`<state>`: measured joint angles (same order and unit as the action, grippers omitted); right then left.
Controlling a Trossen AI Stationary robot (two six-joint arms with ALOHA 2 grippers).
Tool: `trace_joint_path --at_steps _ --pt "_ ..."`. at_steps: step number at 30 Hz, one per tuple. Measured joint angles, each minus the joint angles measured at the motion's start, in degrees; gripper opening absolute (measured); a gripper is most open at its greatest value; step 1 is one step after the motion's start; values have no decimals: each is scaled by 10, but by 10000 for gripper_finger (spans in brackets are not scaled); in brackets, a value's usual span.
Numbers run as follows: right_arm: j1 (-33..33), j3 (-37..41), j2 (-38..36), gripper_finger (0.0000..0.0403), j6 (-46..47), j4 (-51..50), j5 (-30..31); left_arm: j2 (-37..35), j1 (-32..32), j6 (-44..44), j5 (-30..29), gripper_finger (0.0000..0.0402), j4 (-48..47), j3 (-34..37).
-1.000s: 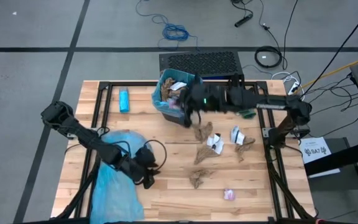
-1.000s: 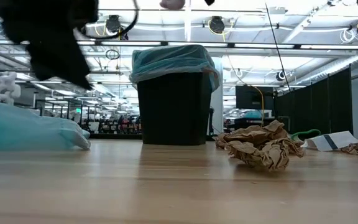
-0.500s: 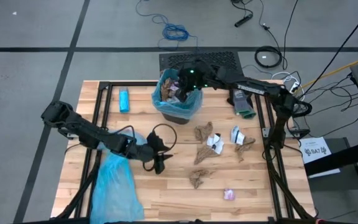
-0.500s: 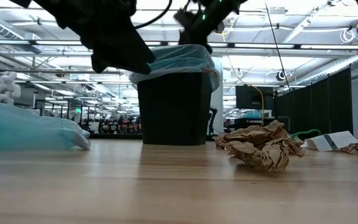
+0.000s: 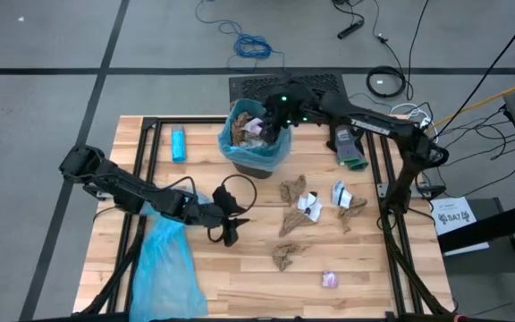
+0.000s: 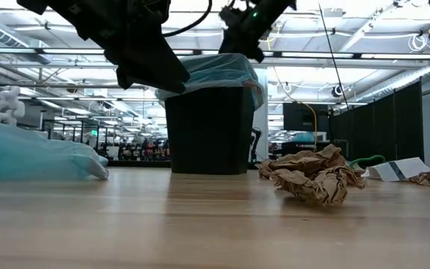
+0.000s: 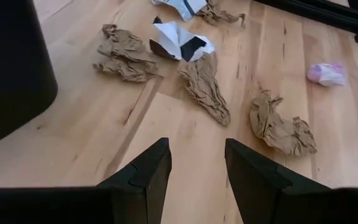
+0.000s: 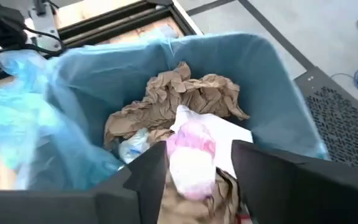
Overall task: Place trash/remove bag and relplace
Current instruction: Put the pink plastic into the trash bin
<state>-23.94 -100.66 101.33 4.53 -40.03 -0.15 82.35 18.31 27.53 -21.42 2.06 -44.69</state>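
Note:
A black bin (image 5: pixel 256 154) lined with a light-blue bag (image 8: pixel 272 68) stands at the table's far middle, holding brown and white paper. My right gripper (image 5: pixel 265 125) hangs open over its mouth. A pink wad (image 8: pixel 191 163) shows in the gap between the fingers, over the white paper; whether it rests there I cannot tell. My left gripper (image 5: pixel 231 234) is open above bare wood, left of the loose trash: brown wads (image 5: pixel 291 190) (image 7: pixel 281 127), white bits (image 5: pixel 309 204) and a pink wrapper (image 5: pixel 329 279). A spare blue bag (image 5: pixel 168 264) lies flat at the near left.
A small blue oblong (image 5: pixel 179 143) lies at the far left. A black mesh panel (image 5: pixel 289 88) sits behind the bin, and a green-and-grey object (image 5: pixel 351 154) by the right rail. Black frame rails (image 5: pixel 141 161) run along both sides. Bare wood lies between my left gripper and the near edge.
My right gripper has swung from the bin's near side toward the far edge, out over the bin's mouth, bringing the pink wad, which now lies loose between its spread fingers. My left gripper has moved off the spare blue bag toward the table's right and turned a little.

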Motion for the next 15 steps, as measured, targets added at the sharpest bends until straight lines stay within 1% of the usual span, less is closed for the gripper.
trace_joint_path --at_steps 4,7,9,12,15 --pt "0 0 -47 182 12 -49 3 0 0 -11 1 155 1 0" --pt "6 0 -87 178 26 -129 5 0 0 -11 1 155 1 0" --pt "20 0 -111 173 35 -195 18 0 0 -11 1 155 0 0" --pt "71 3 -142 166 51 -288 90 0 0 -11 1 155 1 0" --pt "139 33 -172 161 91 -341 158 0 0 -11 1 155 1 0"
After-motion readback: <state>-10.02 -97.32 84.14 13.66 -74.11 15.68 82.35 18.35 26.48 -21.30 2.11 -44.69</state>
